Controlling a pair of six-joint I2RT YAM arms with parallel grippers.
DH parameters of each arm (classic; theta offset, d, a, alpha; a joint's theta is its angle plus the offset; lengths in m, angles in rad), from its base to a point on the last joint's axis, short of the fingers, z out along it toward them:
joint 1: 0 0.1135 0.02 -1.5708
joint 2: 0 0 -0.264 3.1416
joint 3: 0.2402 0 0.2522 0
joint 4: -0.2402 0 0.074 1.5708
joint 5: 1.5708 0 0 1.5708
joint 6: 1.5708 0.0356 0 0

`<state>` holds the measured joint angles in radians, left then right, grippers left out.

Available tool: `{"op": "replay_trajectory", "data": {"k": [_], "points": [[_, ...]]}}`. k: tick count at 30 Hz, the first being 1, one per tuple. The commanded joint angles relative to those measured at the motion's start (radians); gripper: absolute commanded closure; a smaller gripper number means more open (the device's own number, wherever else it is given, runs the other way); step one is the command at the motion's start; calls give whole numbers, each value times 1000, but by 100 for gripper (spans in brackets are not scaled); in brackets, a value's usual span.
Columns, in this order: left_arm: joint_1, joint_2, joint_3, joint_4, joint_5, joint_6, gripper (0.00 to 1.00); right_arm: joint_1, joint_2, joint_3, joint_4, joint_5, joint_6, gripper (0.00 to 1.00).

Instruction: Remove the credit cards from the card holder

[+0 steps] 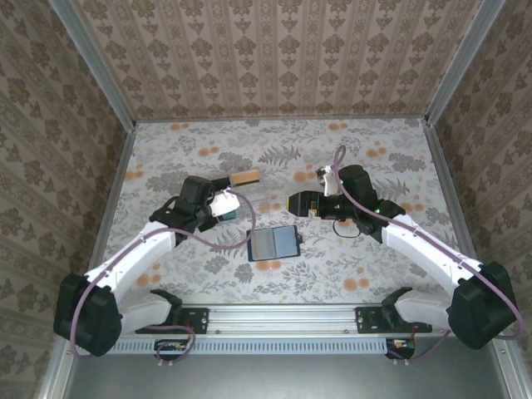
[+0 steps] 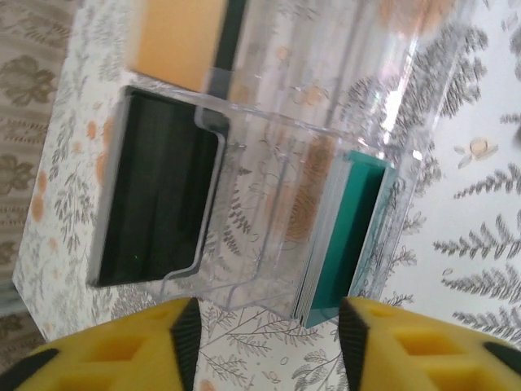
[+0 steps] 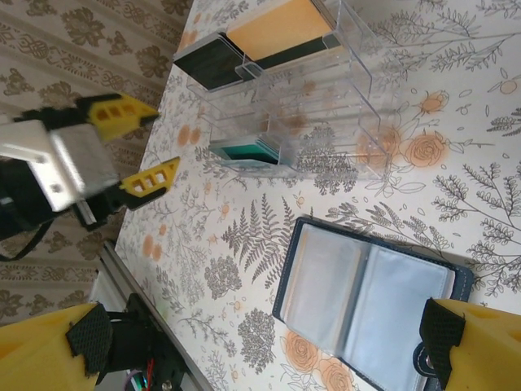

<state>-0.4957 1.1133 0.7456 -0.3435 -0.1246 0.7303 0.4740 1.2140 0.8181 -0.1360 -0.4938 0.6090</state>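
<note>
The clear tray (image 3: 350,122) is taken as landmark. The black card (image 3: 207,61) and the tan-orange card (image 3: 281,28) are noted in neighbouring compartments at one end of the tray, and a teal block (image 3: 252,151) in a compartment toward the other end. The card holder (image 3: 366,301) is found opened flat on the table (image 1: 374,266), near the tray on its side toward the arm bases and not touching it. Its grey-blue pockets are turned up, and no card is made out in them. The left gripper (image 2: 264,334) is held just beside the tray on its left-arm side, jaws spread, nothing between them. The right gripper (image 3: 264,336) is poised near the card holder, clear of the tray, jaws spread wide and empty. The removal is judged all but done, and the step in hand is read as a check and a clearing-off. The left jaws are best kept spread and drawn straight away from the tray, since a light tray is likely shoved if a wall is caught. The pockets are best looked over before being counted empty. Should a card be found, the holder is best pinned and the card slid out along the pocket mouth.
</note>
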Motion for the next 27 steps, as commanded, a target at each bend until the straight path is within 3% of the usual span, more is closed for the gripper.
{"op": "replay_trajectory", "data": {"k": [1,4,7,11,15,21,27], "points": [[9,-69,-4,-2,-16,-190,29,10,27,36,2,-16,11,0],[9,-114,14,-33,-32,-328,16,35,53,49,-23,8,-2,1],[15,-137,63,-115,0,-502,16,63,85,74,-70,51,-25,10],[15,-149,126,-229,81,-731,25,100,135,88,-112,108,-50,28],[16,-166,111,-251,183,-994,36,133,206,94,-149,163,-67,54],[2,-164,-22,-131,352,-1310,43,179,287,99,-189,251,-80,64],[-63,-153,-191,97,407,-1544,46,205,347,92,-212,309,-98,71]]}}
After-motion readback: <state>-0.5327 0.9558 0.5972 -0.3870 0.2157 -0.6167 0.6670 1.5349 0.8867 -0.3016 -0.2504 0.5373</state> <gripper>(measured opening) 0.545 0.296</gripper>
